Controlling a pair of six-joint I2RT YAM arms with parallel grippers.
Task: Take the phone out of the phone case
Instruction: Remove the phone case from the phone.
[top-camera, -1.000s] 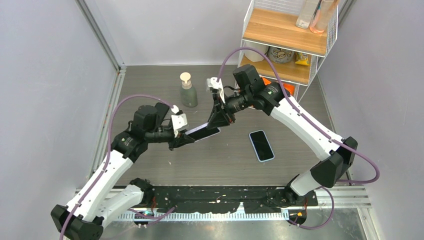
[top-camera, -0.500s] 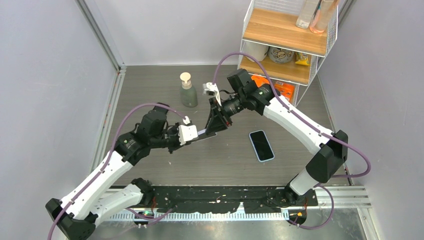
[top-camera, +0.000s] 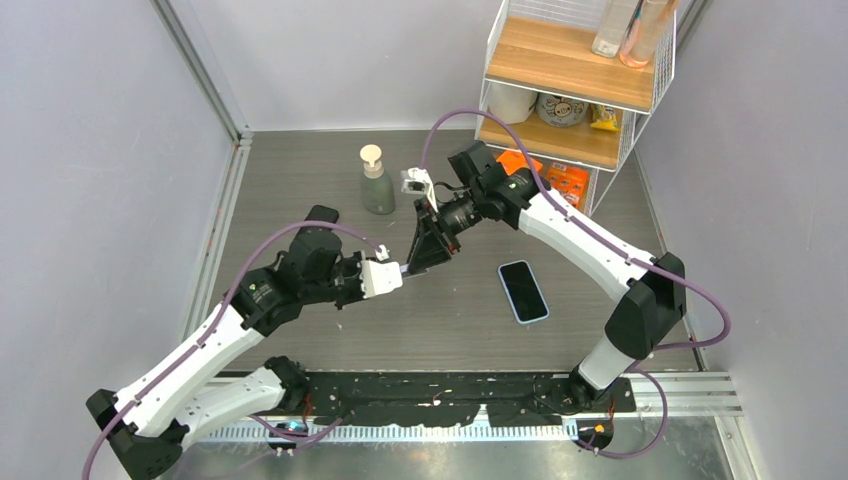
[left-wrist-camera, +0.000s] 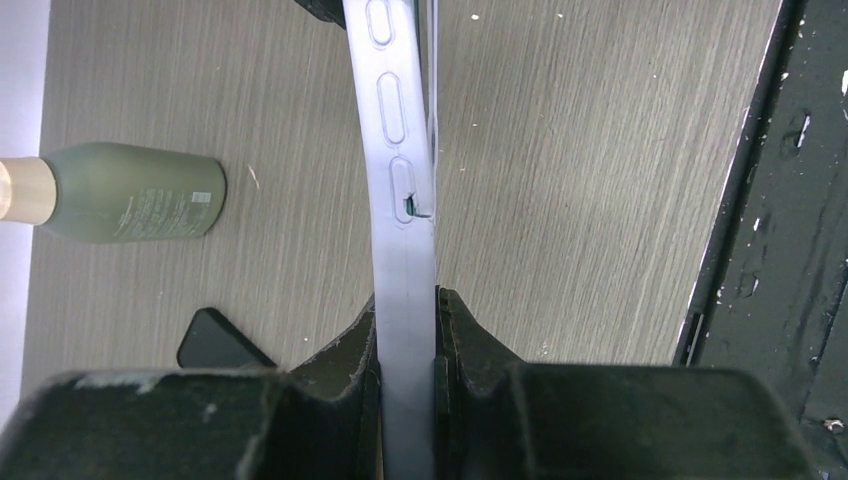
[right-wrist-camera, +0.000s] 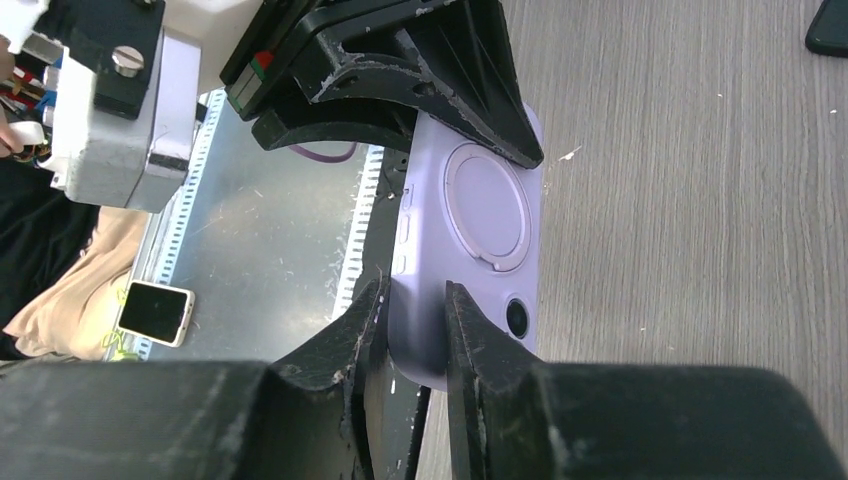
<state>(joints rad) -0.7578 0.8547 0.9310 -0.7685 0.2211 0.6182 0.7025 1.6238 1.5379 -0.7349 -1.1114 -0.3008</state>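
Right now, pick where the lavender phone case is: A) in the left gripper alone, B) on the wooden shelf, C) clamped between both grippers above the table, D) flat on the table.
C: the lavender phone case is pinched at one end by the right gripper and at the other by the left gripper, lifted off the table.

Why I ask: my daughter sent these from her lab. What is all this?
Two robot arms are bolted to a table, each ending in two fingers. The wide picture comes from a camera overhead; the close-ups come from cameras on each wrist. The left arm's fingers and the right arm's fingers both pinch a lilac phone case, lifted off the table. On the table are a green pump bottle and a dark-screened phone; a wire shelf stands behind.
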